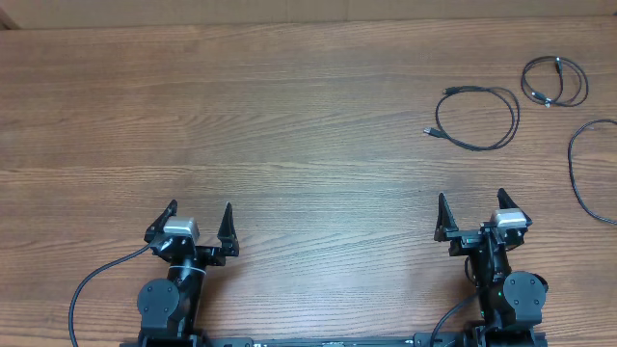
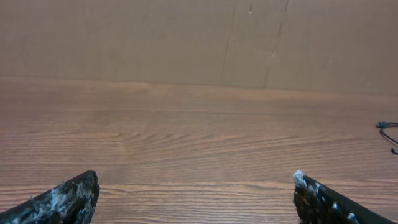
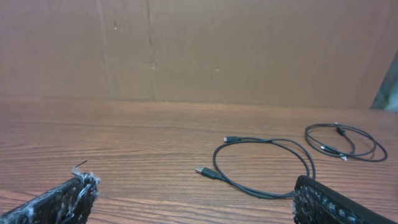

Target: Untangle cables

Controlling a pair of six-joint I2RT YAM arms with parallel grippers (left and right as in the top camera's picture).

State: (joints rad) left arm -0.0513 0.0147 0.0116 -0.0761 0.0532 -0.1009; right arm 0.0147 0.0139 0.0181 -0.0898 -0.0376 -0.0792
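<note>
Three thin black cables lie apart on the wooden table at the far right. One cable (image 1: 482,118) forms an open loop with a plug end at its left; it also shows in the right wrist view (image 3: 264,167). A second, smaller coiled cable (image 1: 554,81) lies behind it, also in the right wrist view (image 3: 345,142). A third cable (image 1: 581,172) curves off the right edge. My left gripper (image 1: 201,214) is open and empty near the front left, seen in the left wrist view (image 2: 195,186). My right gripper (image 1: 472,204) is open and empty in front of the cables, seen in the right wrist view (image 3: 194,186).
A brown cardboard wall (image 3: 249,50) stands along the table's far edge. The thick black arm wire (image 1: 92,284) runs from the left arm's base at the front. A bit of cable (image 2: 388,132) shows at the left wrist view's right edge.
</note>
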